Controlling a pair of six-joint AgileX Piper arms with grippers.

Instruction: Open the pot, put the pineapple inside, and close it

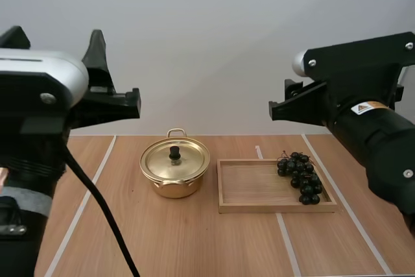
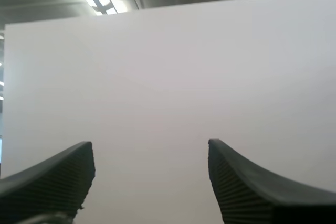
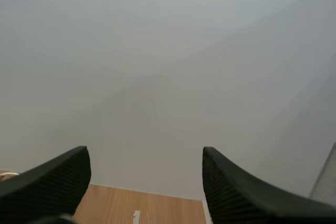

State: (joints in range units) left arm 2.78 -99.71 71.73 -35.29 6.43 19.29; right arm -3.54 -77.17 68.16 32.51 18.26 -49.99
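Seen from above, the wooden surface [image 1: 194, 244] carries a gold-coloured pot [image 1: 174, 183]. Its lid [image 1: 185, 160] is on, with a black knob [image 1: 174, 153] at the lid's middle and a small handle [image 1: 176, 132] at the pot's far side. Just beside the pot, to its right and not touching it, lies a shallow wooden tray [image 1: 259, 207]. The fruit on the surface is a bunch of dark grapes [image 1: 299, 176], which lies in the right end of the tray and reaches up to its far rim. White tape lines [image 1: 84, 205] run along the surface.

The left arm [image 1: 39, 89] and the right arm [image 1: 363, 105] are held high at the two sides of this view. They are well above the pot and the tray and touch nothing on the surface. From this angle I cannot tell how their jaws stand.

The wrist views show that. The left jaws stand wide apart, ribbed inner faces turned to each other, holding nothing, with a plain white wall [image 2: 168, 87] beyond them. The right jaws are likewise wide apart and hold nothing. Beyond them is the white wall again, and at its foot a strip of the wooden surface with a short piece of white tape.
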